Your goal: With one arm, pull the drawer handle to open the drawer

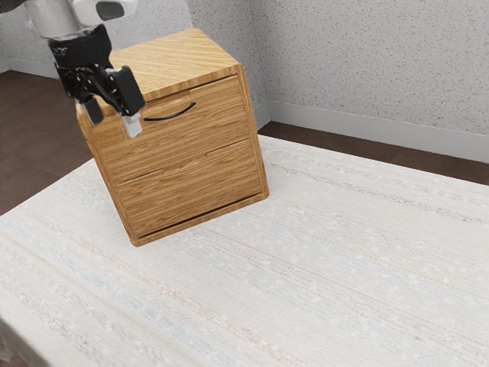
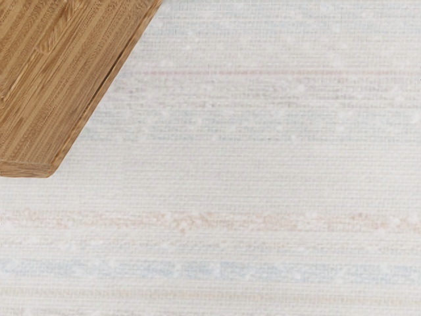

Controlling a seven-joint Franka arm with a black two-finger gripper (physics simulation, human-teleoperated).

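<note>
A wooden cabinet (image 1: pixel 183 138) with two drawer fronts stands on the pale table (image 1: pixel 321 260). The upper drawer (image 1: pixel 179 126) carries a curved black handle (image 1: pixel 170 115) and looks shut, flush with the front. My black gripper (image 1: pixel 113 122) hangs open in front of the cabinet's upper corner, toward the exterior view's left of the handle, with nothing between its fingers (image 1: pixel 133 126). In the wrist view a corner of the cabinet (image 2: pixel 59 72) lies over the table's woven surface (image 2: pixel 263 184).
The lower drawer (image 1: pixel 191 187) is shut too. A grey speckled wall (image 1: pixel 367 53) with a pale skirting board runs behind the table. Dark floor (image 1: pixel 30 145) shows at the exterior view's left. The table stretches wide in front of the cabinet.
</note>
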